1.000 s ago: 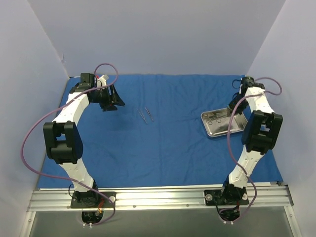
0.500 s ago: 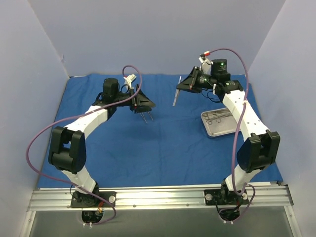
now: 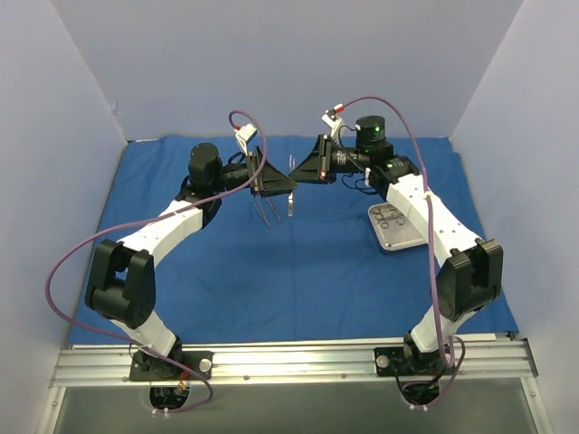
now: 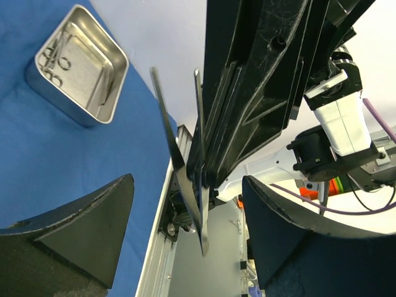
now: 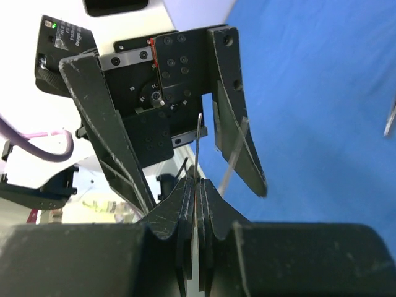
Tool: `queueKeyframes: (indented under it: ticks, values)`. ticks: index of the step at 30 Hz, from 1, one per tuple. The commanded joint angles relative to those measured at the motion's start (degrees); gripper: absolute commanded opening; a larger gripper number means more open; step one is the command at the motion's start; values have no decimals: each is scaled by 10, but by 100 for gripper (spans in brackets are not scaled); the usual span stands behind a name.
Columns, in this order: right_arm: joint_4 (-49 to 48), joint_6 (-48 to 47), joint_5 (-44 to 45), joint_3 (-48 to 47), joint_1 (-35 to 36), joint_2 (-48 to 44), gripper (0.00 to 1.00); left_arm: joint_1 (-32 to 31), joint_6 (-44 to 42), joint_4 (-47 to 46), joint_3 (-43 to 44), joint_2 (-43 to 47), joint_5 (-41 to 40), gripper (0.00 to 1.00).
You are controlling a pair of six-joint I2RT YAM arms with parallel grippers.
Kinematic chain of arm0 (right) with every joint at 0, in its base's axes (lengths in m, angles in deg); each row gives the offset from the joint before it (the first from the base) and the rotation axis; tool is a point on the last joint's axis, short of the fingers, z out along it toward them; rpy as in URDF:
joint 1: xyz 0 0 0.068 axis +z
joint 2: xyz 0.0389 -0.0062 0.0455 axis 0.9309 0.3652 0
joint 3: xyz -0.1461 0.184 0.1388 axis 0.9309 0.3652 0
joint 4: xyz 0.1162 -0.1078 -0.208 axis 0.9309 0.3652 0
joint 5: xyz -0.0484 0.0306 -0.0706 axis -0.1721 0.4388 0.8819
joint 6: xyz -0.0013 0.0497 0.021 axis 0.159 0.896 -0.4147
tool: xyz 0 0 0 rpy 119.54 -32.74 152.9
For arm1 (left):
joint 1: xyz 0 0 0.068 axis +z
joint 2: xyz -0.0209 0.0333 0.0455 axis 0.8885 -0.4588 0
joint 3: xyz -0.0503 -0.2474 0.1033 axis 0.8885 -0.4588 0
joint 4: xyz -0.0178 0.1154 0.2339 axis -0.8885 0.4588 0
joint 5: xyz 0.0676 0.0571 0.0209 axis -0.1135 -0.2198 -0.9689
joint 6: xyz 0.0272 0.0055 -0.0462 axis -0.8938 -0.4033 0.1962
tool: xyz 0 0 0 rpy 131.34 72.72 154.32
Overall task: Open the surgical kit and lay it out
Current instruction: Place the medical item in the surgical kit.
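We judge the kit about half laid out. The blue cloth (image 3: 298, 280) lies spread flat over the table, the steel tray (image 3: 396, 239) sits toward its right edge with instruments inside, and two instruments (image 3: 269, 212) lie near the middle of its far edge. The right gripper (image 5: 195, 185) is clenched on one thin instrument (image 4: 168, 130), held in the air between the released, wide-apart fingers of the left gripper (image 4: 185, 185) — a handover, we think. How many lie in the tray we cannot count — the right arm covers part of it.
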Motion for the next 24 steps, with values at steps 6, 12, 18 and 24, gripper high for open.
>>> queueKeyframes:
  ticks: [6, 12, 18, 24]
  values:
    - [-35, 7, -24, -5, 9, -32, 0, -14, 14, -72, -25, 35, 1, 74]
    - [-61, 32, -31, 8, 9, -35, 0, -12, 47, -116, -43, 34, 13, 59]
    - [-91, 59, -48, 16, 9, -26, 0, -12, 97, -181, -44, 11, 28, 14]
    - [-46, 54, -29, -24, 5, 1, 31, 2, 102, -169, -39, 5, 31, 2]
